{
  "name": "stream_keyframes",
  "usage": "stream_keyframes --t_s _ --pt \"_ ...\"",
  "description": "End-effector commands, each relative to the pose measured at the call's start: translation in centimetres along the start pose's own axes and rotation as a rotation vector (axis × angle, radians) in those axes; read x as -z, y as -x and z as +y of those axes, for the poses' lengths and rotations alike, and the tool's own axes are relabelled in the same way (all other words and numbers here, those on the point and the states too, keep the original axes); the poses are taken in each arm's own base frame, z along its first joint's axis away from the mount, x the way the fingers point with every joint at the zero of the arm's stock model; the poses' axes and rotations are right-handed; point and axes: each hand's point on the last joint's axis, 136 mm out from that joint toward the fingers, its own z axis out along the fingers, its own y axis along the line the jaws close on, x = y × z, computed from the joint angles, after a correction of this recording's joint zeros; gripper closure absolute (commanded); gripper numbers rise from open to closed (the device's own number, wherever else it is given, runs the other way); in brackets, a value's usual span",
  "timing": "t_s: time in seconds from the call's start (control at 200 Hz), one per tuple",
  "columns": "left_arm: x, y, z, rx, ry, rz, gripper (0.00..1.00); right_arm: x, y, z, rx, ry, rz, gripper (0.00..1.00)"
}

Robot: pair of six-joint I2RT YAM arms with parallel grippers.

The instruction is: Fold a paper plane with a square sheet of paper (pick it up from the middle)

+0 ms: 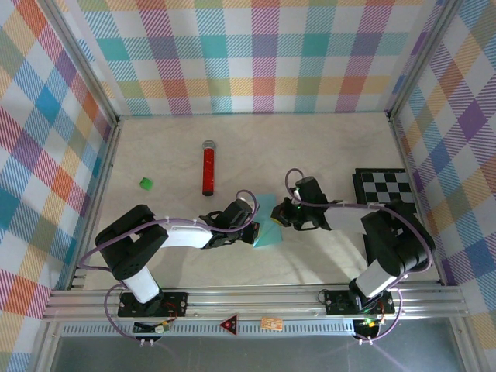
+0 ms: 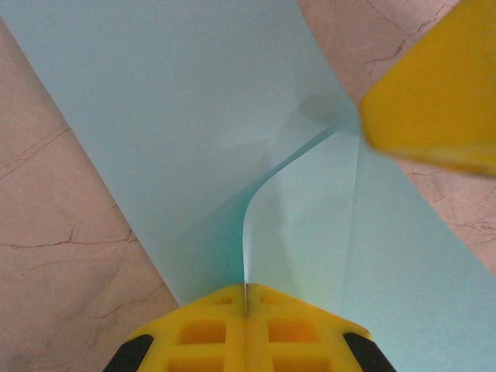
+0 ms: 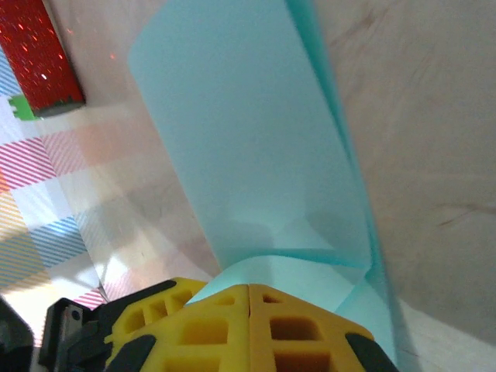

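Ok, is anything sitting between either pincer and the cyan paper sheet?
Nothing visible does. The left pincer is shut directly on the square sheet of paper; the right pincer is shut at the fold, without gripping it.

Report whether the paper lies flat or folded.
Partly folded, not flat: left tool pinches a curled-up flap of paper.

Mid-table is crowded: the left gripper (image 1: 253, 232) and right gripper (image 1: 277, 214) meet there, the left one pinching the square sheet of paper (image 1: 268, 229). Beyond the left arm (image 1: 182, 232) lie a red glittery tube (image 1: 208, 167) and a small green block (image 1: 146, 183); the checkered board (image 1: 385, 189) sits by the right wall. The far strip of table (image 1: 310, 136) lies open.
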Motion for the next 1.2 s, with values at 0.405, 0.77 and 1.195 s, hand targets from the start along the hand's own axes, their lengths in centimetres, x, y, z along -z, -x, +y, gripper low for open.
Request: stream_keyframes --t_s 0.405,0.77,1.195 --pt "0.1 -2.9 2.8 0.008 0.098 0.094 0.96 -2.8 -3.4 -4.2 -0.066 -0.146 0.061 1.00" --pt "1.9 0.2 1.5 0.032 0.083 0.012 0.83 -2.8 -4.1 -6.4 -0.079 -0.195 0.065 1.00" --pt "5.5 1.2 -1.7 0.072 -0.069 -0.007 0.84 -3.1 -4.0 -6.8 -0.102 -0.192 0.052 1.00"
